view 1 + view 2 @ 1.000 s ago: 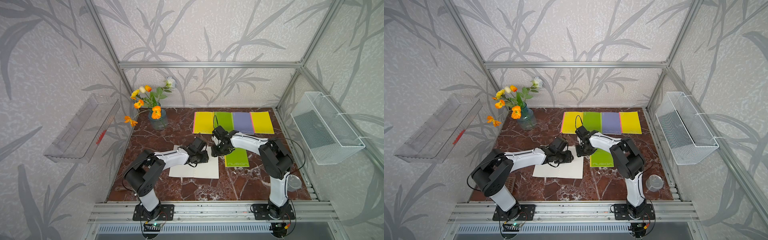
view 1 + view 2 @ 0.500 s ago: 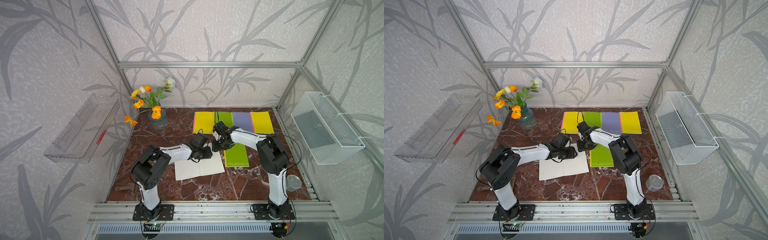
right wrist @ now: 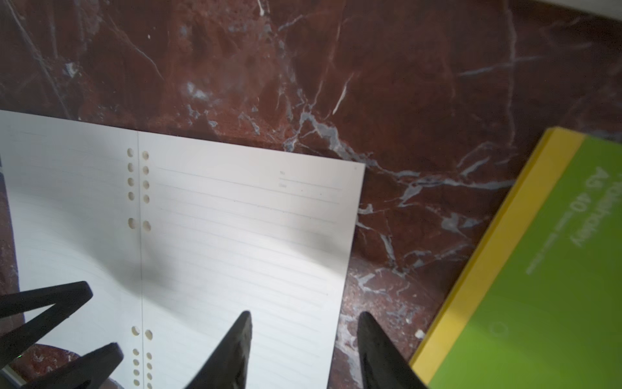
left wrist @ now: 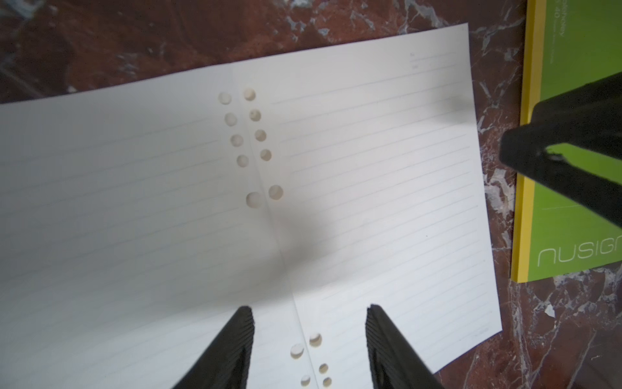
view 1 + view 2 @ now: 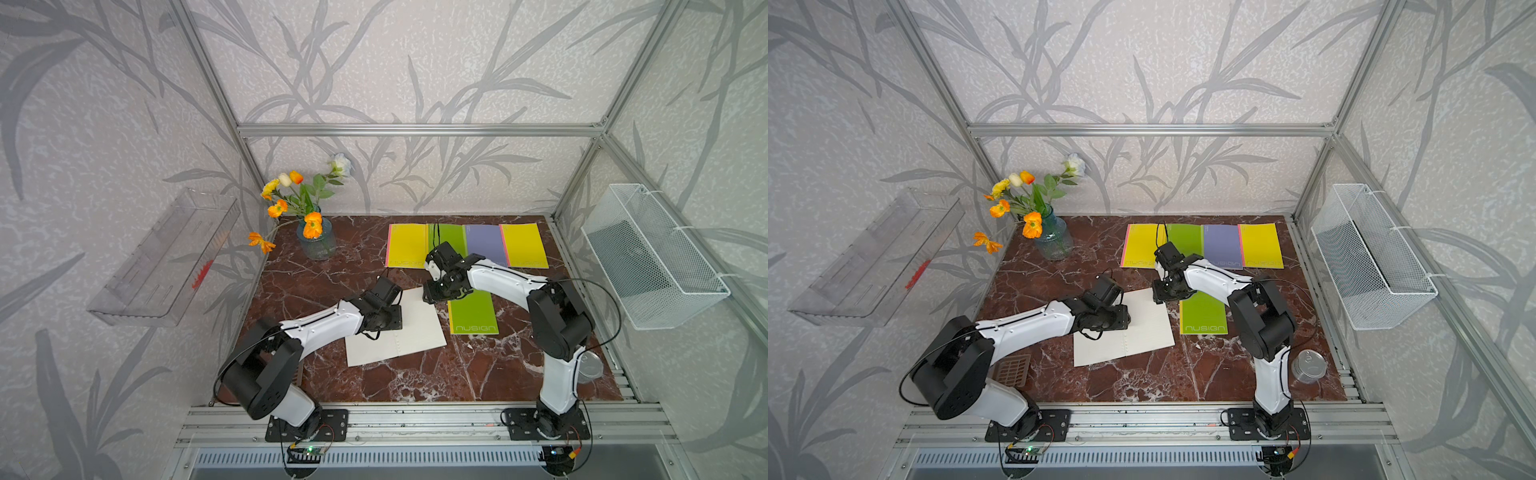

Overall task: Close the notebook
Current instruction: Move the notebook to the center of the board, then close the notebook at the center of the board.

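Lying open and flat on the table (image 5: 374, 386) beside a green notebook (image 5: 473, 311), the notebook (image 5: 395, 328) awaited folding: left gripper (image 4: 309, 308) spread empty over its fold, right gripper (image 3: 304, 315) spread astride 1 page edge, which likely needed pinching and swinging over.

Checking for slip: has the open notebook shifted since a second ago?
Yes. The open notebook turned counterclockwise, its near corner swinging toward the green notebook beside it.

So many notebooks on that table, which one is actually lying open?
The white lined-page notebook mid-table: its pages lie spread. The green notebook beside it and four coloured ones behind show only covers.
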Action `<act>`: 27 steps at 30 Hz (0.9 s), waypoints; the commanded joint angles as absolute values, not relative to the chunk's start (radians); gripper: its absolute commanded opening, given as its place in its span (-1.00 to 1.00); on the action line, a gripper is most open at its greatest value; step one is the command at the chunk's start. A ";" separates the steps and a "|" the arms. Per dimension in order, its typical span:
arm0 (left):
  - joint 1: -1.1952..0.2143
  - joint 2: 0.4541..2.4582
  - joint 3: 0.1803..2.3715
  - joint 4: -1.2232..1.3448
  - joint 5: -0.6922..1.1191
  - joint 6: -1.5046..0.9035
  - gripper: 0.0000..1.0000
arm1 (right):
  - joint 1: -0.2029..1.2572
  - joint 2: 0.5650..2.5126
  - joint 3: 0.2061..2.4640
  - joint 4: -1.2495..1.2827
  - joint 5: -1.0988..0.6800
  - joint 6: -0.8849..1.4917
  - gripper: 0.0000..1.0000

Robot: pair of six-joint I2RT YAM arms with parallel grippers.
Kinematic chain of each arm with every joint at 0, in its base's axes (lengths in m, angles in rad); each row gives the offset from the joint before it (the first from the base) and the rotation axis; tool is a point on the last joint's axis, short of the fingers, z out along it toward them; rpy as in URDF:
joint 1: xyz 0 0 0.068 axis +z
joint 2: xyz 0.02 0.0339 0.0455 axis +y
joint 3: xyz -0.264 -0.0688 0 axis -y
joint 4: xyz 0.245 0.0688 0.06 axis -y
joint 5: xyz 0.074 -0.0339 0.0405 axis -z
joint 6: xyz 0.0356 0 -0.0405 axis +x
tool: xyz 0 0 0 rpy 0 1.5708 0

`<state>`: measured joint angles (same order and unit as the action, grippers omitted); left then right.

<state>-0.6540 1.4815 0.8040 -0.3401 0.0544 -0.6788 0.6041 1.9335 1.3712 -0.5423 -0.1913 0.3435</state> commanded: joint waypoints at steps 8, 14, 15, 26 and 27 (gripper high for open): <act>-0.650 1.167 0.628 -0.564 -0.086 -0.787 0.18 | 0.660 1.802 1.266 -0.529 -0.170 0.354 0.04; -0.645 1.012 0.545 -0.646 -0.129 -0.846 0.22 | 0.727 1.754 1.220 -0.513 -0.171 0.393 0.05; -0.644 0.992 0.529 -0.649 -0.131 -0.855 0.24 | 0.736 1.751 1.214 -0.509 -0.169 0.399 0.05; -0.611 0.895 0.443 -0.652 -0.113 -0.898 0.31 | 0.781 1.765 1.171 -0.487 -0.167 0.432 0.05; -0.609 0.899 0.435 -0.640 -0.106 -0.900 0.31 | 0.780 1.766 1.166 -0.483 -0.169 0.435 0.05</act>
<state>-0.6174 0.8989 0.4572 -0.6422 -0.1062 -0.8822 0.7738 1.7813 1.1812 -0.4965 -0.1822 0.4175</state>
